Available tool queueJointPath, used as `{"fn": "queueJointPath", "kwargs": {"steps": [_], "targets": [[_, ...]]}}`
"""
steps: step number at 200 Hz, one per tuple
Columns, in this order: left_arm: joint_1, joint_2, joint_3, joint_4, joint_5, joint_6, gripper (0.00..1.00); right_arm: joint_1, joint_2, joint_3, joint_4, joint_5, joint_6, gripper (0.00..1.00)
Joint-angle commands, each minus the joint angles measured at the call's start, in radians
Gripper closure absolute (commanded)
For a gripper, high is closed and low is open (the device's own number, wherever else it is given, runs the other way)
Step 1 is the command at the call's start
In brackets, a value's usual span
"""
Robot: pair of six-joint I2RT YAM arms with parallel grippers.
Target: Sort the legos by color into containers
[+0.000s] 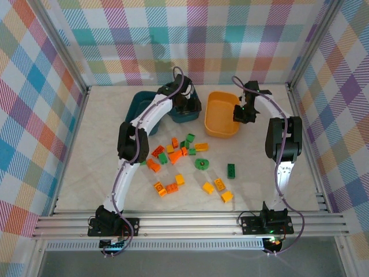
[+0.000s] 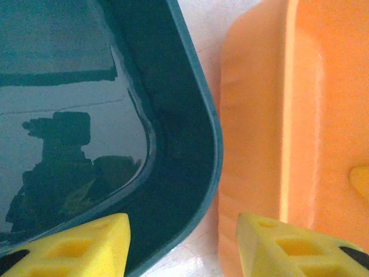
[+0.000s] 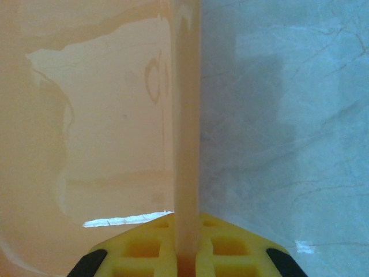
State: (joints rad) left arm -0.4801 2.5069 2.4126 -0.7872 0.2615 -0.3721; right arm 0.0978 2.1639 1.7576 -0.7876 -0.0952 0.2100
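- The left gripper [image 2: 181, 231] keeps its yellow fingers spread, one on each side of the rim of a teal tub [image 2: 213, 133].
- The right gripper [image 3: 185, 228] pinches the wall of the orange tub [image 3: 185, 115], at the tub's 3 o'clock side.
- The legos [image 1: 184, 158] lie scattered on the table [image 1: 86, 173], at 6 o'clock from the tubs.

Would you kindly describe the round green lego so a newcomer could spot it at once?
Start at the orange-yellow tub at the back. Come toward the near edge, past a yellow brick, to the round green lego. It alone is round; its neighbours are rectangular blocks.
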Motion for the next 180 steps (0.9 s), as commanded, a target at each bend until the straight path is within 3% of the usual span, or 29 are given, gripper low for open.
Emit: {"fn": "queueJointPath", "kwargs": {"steps": [1, 78, 180], "targets": [[0.004, -0.01, -0.006, -0.011, 0.027, 0.003, 0.51, 0.005, -0.034, -0.034, -0.004, 0.004, 0.005, 0.95], [-0.015, -0.131, -0.285, 0.09, 0.07, 0.003, 0.54, -0.003, -0.069, -0.04, -0.017, 0.033, -0.007, 0.94], [-0.032, -0.249, -0.463, 0.089, 0.173, 0.051, 0.57, -0.004, -0.05, 0.029, -0.039, 0.038, -0.086, 0.92]]}}
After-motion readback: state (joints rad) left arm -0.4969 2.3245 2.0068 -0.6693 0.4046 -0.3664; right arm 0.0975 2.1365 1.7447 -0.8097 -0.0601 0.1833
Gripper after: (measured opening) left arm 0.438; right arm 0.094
